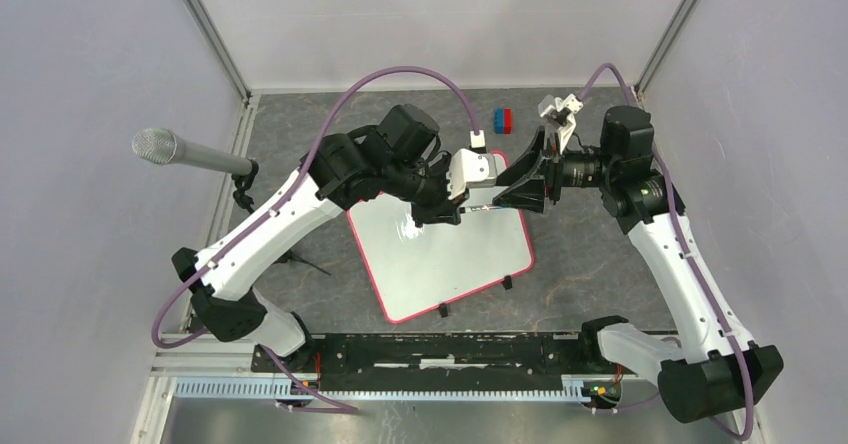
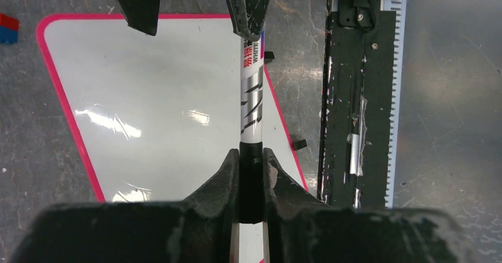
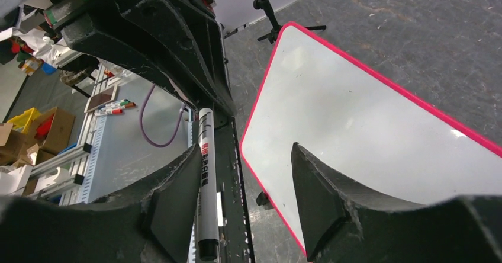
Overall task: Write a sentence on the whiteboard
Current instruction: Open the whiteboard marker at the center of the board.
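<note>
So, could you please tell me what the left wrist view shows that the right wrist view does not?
Only the left wrist view shows a red and blue block beside the whiteboard. Only the right wrist view shows cardboard boxes and spare pens in the background. Both show the marker and the whiteboard, whose visible surface has no writing.

Lab: white enclosure walls (image 1: 450, 19), microphone (image 1: 158, 146), cardboard boxes (image 3: 52, 130).
</note>
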Controlling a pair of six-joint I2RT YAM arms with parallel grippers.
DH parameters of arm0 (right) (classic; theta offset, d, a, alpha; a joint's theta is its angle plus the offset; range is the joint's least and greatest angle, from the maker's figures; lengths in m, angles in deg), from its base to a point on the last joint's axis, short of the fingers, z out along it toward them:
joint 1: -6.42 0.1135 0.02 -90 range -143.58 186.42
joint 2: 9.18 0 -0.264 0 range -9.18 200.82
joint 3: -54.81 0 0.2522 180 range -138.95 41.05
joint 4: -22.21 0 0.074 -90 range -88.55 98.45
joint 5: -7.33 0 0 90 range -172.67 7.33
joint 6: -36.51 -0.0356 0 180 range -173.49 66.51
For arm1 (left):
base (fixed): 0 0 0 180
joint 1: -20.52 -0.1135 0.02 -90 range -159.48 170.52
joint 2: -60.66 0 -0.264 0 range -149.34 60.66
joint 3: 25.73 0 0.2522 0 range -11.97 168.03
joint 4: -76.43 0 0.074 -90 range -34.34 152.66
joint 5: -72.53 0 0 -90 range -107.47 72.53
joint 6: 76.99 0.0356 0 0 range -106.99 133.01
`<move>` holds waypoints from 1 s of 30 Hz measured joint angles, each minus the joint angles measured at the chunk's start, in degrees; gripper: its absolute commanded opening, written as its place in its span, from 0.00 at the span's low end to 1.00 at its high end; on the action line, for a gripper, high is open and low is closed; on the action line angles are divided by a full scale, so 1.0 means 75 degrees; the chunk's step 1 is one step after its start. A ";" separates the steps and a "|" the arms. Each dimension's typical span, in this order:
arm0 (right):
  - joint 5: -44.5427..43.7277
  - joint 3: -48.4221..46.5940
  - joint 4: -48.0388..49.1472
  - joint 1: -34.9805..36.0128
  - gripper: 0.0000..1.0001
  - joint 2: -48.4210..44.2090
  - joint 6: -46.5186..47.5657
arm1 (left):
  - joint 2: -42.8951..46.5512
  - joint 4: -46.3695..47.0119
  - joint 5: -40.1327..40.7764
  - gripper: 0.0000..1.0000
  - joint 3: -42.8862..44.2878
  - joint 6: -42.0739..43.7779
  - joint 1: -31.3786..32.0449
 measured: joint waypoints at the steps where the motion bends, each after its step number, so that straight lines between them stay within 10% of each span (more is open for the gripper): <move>1: -0.0017 0.0000 -0.0157 0.0044 0.58 0.0023 0.0076 | 0.0000 -0.0055 0.0006 0.02 0.0000 0.0000 0.0000; 30: 0.0172 0.0315 0.0265 0.0493 0.45 -0.0085 -0.0530 | -0.0125 0.0169 -0.0551 0.02 -0.0166 -0.0009 -0.0399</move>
